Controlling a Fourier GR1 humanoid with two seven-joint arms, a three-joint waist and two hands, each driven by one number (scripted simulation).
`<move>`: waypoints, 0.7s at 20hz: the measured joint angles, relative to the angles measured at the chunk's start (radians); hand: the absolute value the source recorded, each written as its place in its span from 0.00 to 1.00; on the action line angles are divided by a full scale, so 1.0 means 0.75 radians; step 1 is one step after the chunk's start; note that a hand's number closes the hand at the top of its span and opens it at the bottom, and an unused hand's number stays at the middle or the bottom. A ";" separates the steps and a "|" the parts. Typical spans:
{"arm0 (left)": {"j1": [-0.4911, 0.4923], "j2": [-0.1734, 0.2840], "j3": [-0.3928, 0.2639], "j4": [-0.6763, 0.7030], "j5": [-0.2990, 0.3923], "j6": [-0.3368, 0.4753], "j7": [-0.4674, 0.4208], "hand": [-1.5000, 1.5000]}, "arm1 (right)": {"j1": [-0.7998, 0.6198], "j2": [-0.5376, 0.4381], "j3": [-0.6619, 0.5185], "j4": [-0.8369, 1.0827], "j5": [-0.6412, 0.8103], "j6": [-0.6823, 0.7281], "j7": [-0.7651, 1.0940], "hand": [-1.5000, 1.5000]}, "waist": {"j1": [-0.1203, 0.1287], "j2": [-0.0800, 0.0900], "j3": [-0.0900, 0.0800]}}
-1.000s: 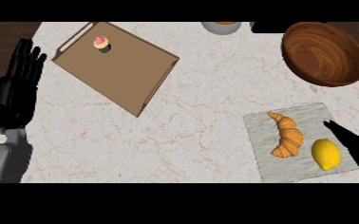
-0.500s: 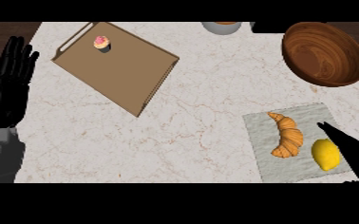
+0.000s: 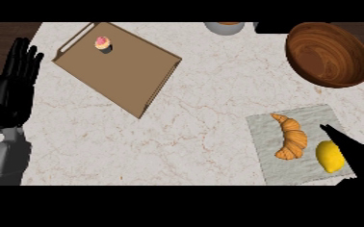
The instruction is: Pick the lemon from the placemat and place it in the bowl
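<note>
A yellow lemon lies on the pale grey placemat at the lower right, beside a croissant. Only straight black fingers of my right hand show at the right edge, reaching over the lemon's upper right side; whether they touch it is unclear. The brown wooden bowl sits at the upper right with nothing visible inside. My left hand rests open at the left edge, fingers up.
A brown serving tray lies tilted at the upper left with a small pink cupcake on its far corner. A grey cup stands at the counter's top edge.
The right hand's fingers have slid in from the right edge toward the lemon. The left hand dipped left a moment ago and is back near where it was.
</note>
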 measured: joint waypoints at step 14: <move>-0.001 -0.058 0.002 -0.050 -0.055 -0.001 0.041 0.50 | -0.092 0.034 -0.051 0.209 0.163 -0.191 -0.245 1.00 | 0.001 -0.003 -0.005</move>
